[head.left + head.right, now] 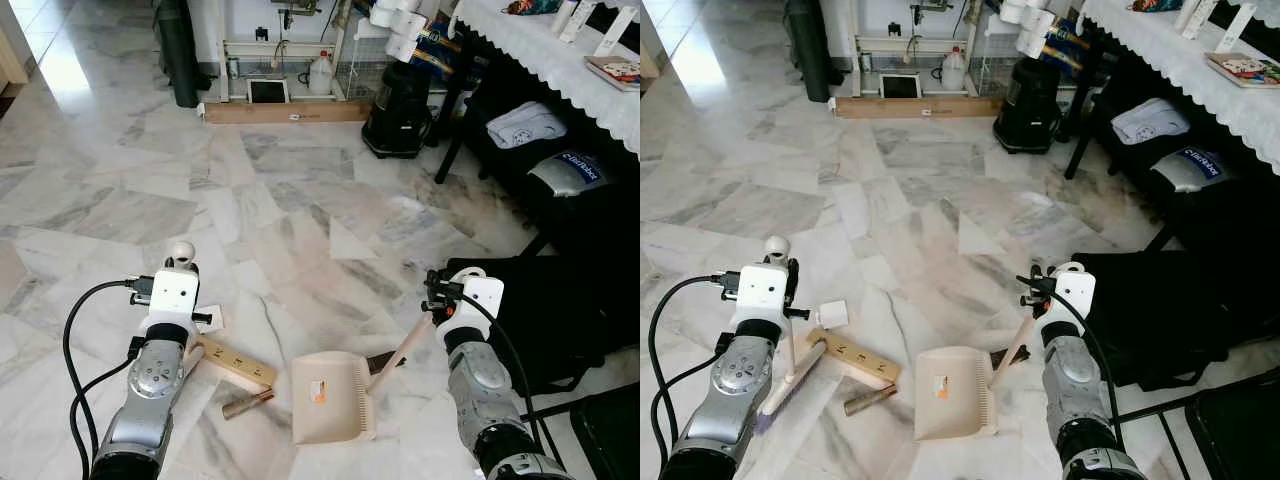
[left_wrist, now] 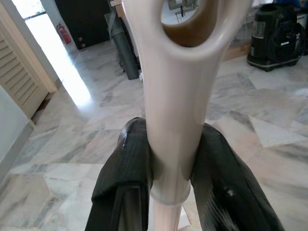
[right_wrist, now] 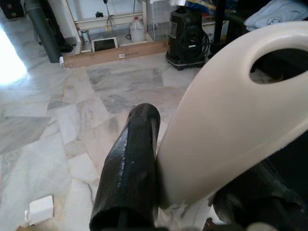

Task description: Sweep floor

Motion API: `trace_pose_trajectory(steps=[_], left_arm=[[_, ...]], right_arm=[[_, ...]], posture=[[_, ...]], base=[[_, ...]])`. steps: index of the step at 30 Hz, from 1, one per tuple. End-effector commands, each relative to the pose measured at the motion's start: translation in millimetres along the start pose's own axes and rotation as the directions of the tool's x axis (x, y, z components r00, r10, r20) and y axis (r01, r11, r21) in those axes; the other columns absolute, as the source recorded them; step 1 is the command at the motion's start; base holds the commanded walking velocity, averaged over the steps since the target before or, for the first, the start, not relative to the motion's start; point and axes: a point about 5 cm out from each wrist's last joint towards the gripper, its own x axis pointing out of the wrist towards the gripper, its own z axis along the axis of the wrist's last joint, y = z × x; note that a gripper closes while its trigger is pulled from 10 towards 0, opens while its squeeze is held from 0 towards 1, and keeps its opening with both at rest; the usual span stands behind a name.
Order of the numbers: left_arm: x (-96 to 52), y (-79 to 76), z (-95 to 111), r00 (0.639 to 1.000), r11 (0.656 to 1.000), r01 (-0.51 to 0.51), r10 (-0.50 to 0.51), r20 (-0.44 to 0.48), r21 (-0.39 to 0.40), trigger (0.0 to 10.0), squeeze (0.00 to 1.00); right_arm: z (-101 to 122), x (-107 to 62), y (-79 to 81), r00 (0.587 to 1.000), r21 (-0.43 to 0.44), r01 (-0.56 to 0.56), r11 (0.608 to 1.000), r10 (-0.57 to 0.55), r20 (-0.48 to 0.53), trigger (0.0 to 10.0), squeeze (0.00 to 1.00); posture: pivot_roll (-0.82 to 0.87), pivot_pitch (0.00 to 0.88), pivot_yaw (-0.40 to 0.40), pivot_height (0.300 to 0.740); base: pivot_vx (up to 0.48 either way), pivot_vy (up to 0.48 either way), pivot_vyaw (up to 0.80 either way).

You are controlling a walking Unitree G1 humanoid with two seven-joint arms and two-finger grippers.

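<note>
The brush (image 1: 790, 385) bristles lie half behind the left arm. Beside the dustpan (image 1: 333, 398), the print on its orange sticker (image 1: 318, 391) is too small to read — and the dark scrap (image 1: 384, 362) under its handle cannot be identified.

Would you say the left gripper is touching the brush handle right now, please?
Touching. In the left wrist view the left gripper has both black fingers pressed against the cream brush handle, with no gap on either side.
</note>
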Motion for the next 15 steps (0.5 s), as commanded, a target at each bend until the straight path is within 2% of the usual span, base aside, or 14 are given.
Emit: trace_pose_trajectory(steps=[1, 6, 10, 15], left_arm=[[0.1, 2.4, 7.7, 0.999, 1.0, -0.013, 0.012, 0.036, 0.02, 10.0, 0.0], [0.4, 1.5, 8.4, 0.999, 1.0, -0.016, 0.015, 0.039, 0.015, 10.0, 0.0], [1.9, -1.3, 9.7, 0.999, 1.0, -0.012, 0.011, 0.043, 0.007, 10.0, 0.0], [2.2, -2.7, 9.2, 0.999, 1.0, -0.012, 0.012, 0.04, 0.003, 10.0, 0.0]], right_arm=[[-7.7, -4.5, -3.4, 0.999, 0.003, 0.006, 1.0, -0.006, -0.038, 10.0, 0.0], [9.2, 1.4, 1.6, 0.998, 0.014, -0.026, 1.0, 0.025, 0.053, 10.0, 0.0], [24.8, 8.5, -1.2, 0.994, 0.007, -0.019, 1.0, 0.018, 0.105, 10.0, 0.0], [24.8, 9.4, -5.8, 0.995, -0.011, -0.016, 1.0, 0.017, 0.094, 10.0, 0.0]], posture=[[0.1, 0.125, -0.097, 0.74], [0.09, 0.119, -0.098, 0.74], [0.08, 0.117, -0.102, 0.74], [0.09, 0.114, -0.104, 0.74]], base=[[0.0, 0.0, 0.0], [0.0, 0.0, 0.0], [0.0, 0.0, 0.0], [0.0, 0.0, 0.0]])
